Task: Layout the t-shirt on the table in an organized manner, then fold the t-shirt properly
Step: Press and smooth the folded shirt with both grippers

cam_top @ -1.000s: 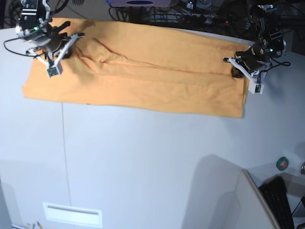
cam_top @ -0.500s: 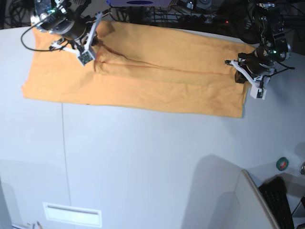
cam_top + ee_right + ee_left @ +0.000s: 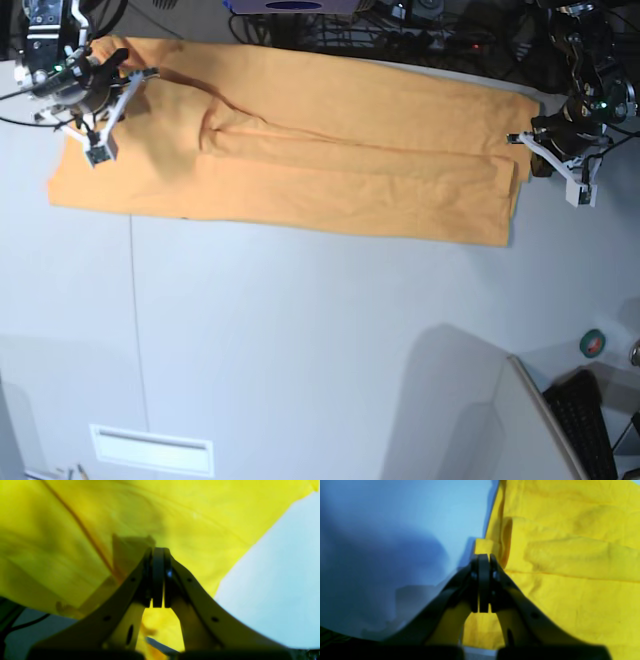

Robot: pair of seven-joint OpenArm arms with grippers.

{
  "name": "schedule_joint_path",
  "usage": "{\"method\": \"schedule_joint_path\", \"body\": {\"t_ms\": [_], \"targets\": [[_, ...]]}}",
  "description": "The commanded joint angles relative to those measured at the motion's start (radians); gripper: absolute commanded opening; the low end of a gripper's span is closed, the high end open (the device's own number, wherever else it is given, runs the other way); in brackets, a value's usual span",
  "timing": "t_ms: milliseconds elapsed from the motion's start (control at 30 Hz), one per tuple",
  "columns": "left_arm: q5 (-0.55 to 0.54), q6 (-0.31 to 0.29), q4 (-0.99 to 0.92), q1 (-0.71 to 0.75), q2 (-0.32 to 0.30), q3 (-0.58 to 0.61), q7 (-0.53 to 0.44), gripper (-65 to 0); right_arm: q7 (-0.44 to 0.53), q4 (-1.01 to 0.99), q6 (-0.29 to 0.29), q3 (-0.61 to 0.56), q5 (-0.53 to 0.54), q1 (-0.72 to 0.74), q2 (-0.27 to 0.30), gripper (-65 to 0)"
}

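The orange t-shirt (image 3: 300, 160) lies along the far side of the table (image 3: 320, 330) as a long strip with lengthwise ridges; no print shows. My right gripper (image 3: 98, 152) hangs shut over the shirt's left end, with nothing between its pads. In the right wrist view, that gripper (image 3: 158, 552) is above the t-shirt (image 3: 75, 530), with bare table (image 3: 275, 580) to its right. My left gripper (image 3: 580, 193) is shut and empty just off the shirt's right end. The left wrist view shows its tip (image 3: 483, 560) at a small corner flap of the t-shirt (image 3: 570, 555).
Cables and dark equipment (image 3: 400, 25) line the table's far edge. A green tape roll (image 3: 593, 342), a keyboard (image 3: 585, 425) and a grey panel (image 3: 520, 430) are at the near right. A thin dark seam (image 3: 135, 330) runs down the tabletop, and a white slot (image 3: 150, 450) sits near the front.
My right gripper swung from the shirt's upper ridge back to its left end. My left gripper moved right, off the shirt's edge. The shirt's right end now lies slightly further right.
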Motion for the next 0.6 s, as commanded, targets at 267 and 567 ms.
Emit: {"method": "schedule_joint_path", "body": {"t_ms": [267, 567], "targets": [[-0.012, -0.001, 0.017, -0.01, -0.016, -0.008, -0.016, -65.0, -0.012, 0.118, 0.006, -0.152, 0.009, -0.116, -0.026, -65.0], [-0.012, -0.001, 0.008, -0.01, -0.045, -0.009, -0.019, -65.0, -0.009, 0.139, 0.006, -0.112, 0.009, -0.052, -0.028, -65.0]]}}
